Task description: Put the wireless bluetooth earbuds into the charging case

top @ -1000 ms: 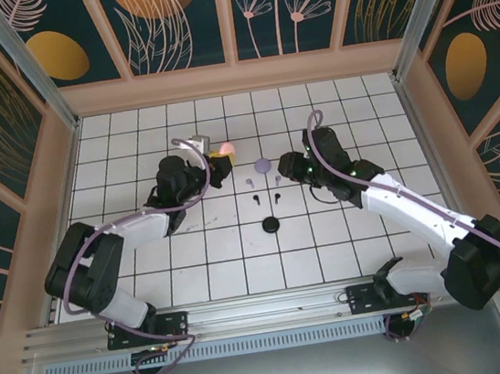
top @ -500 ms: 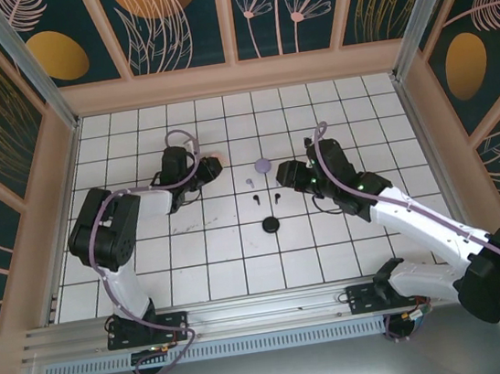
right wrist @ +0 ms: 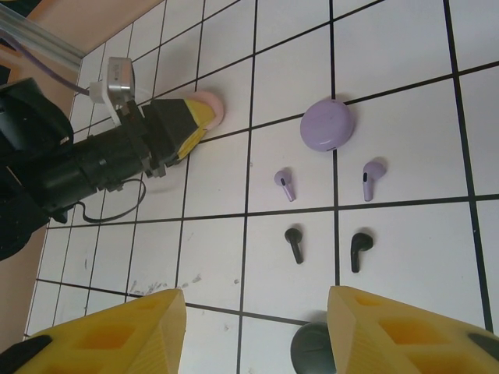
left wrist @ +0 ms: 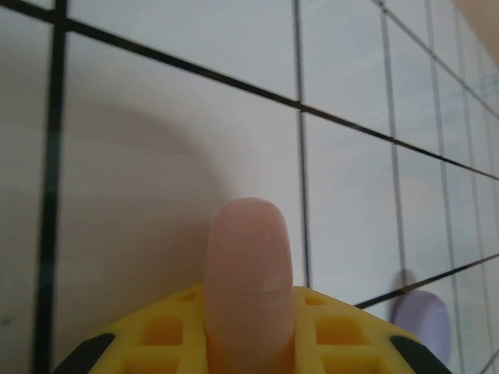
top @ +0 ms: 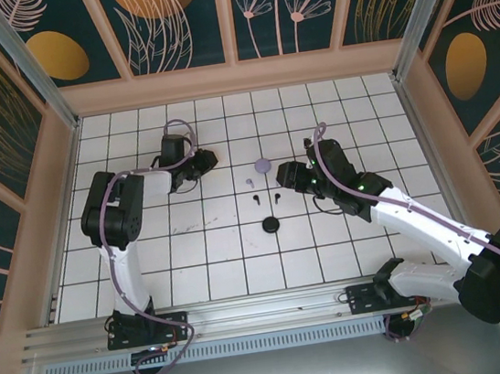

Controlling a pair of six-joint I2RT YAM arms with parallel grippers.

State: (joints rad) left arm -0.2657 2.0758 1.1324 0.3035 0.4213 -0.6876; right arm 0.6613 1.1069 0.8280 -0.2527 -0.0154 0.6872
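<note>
My left gripper (top: 206, 160) is shut on a pale pink charging case (left wrist: 248, 273), its lid closed, held low over the tiles at the back left; the case (right wrist: 209, 109) also pokes out from the yellow fingers in the right wrist view. Two lilac earbuds (right wrist: 284, 185) (right wrist: 372, 178) and two black earbuds (right wrist: 294, 243) (right wrist: 359, 249) lie loose on the tiles. My right gripper (right wrist: 257, 331) stands open above and just short of them, nothing between its fingers (right wrist: 117, 335). In the top view the right gripper (top: 287, 175) sits right of the earbuds (top: 256, 198).
A closed lilac case (right wrist: 328, 123) lies beyond the lilac earbuds, and a closed black case (right wrist: 312, 348) lies near my right fingers. The left arm's body and cable (right wrist: 70, 171) stretch along the left. Wooden walls (top: 236, 78) ring the white tiled table.
The left arm has folded back and brought the pink case down and slightly left towards the tiles. The right jaws have spread wider, and that gripper has shifted a little.
</note>
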